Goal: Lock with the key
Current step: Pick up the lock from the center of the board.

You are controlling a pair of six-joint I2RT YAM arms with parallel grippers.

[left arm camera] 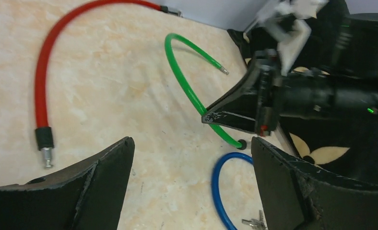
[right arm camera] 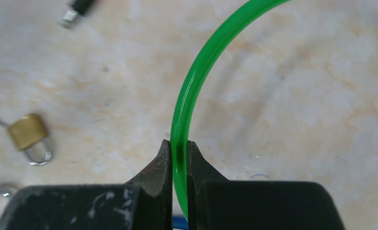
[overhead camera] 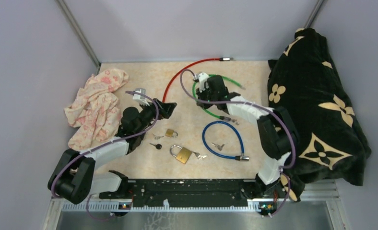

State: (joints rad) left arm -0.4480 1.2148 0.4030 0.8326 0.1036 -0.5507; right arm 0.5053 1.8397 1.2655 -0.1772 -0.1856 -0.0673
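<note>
A green cable lock [right arm camera: 196, 76] curves over the beige tabletop, and my right gripper [right arm camera: 179, 143] is shut on its cord. From above, the right gripper [overhead camera: 201, 98] sits at the loop's left side [overhead camera: 195, 88]. My left gripper [left arm camera: 192, 143] hovers open over bare table, nothing between its fingers; from above the left gripper [overhead camera: 168, 109] is left of the green loop. A small brass padlock [overhead camera: 171, 132] and a larger brass padlock [overhead camera: 181, 154] lie mid-table with loose keys [overhead camera: 157, 136] beside them. A blue cable lock [overhead camera: 223, 139] holds keys [overhead camera: 219, 146] inside its loop.
A red cable [overhead camera: 187, 72] arcs along the back of the table. A pink floral cloth [overhead camera: 96, 105] lies at the left. A black patterned blanket [overhead camera: 321, 105] is heaped at the right. Grey walls close in the sides and back.
</note>
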